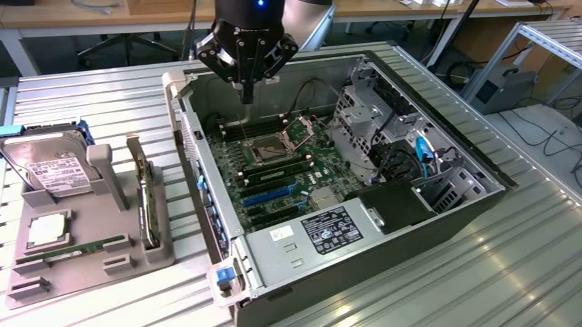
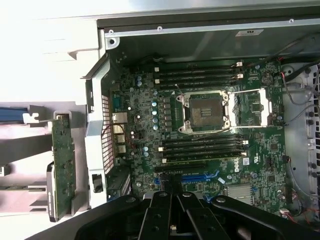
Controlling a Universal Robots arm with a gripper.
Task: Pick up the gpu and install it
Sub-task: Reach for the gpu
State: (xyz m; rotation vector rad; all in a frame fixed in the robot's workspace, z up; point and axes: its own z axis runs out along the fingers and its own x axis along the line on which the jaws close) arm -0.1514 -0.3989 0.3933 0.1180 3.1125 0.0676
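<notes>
My pincer point(image 1: 247, 92): my two fingers are pressed together. I hold nothing. You can see them dark and close in my wrist view too point(image 2: 172, 215).

Right under me: the open computer case point(image 1: 391, 266). I hang over the far end of its green motherboard point(image 1: 272, 170), above the empty square chip socket point(image 1: 270, 145). I touch none of it.

Blue slot point(image 1: 268, 194): a long slot on the motherboard, a bit closer to the front of the case than I am. Nothing is in it.

The gpu point(image 1: 143, 197): it is not in the case. It stands up on its thin edge in a gray holder point(image 1: 91, 259) on the worktop point(image 1: 109, 95), just beside the case's side wall. My wrist view shows its green side point(image 2: 62, 165).

Which way from me: off to the exterior view's left, past the case wall, and lower than I am. We are well apart.

The gpu's long side: it runs along the case wall, from far to near in the exterior view.

Farther off in the holder: a thin green memory stick point(image 1: 78, 251) standing on its long edge, and a silver hard drive point(image 1: 50, 167) with a white label, leaning up.
</notes>
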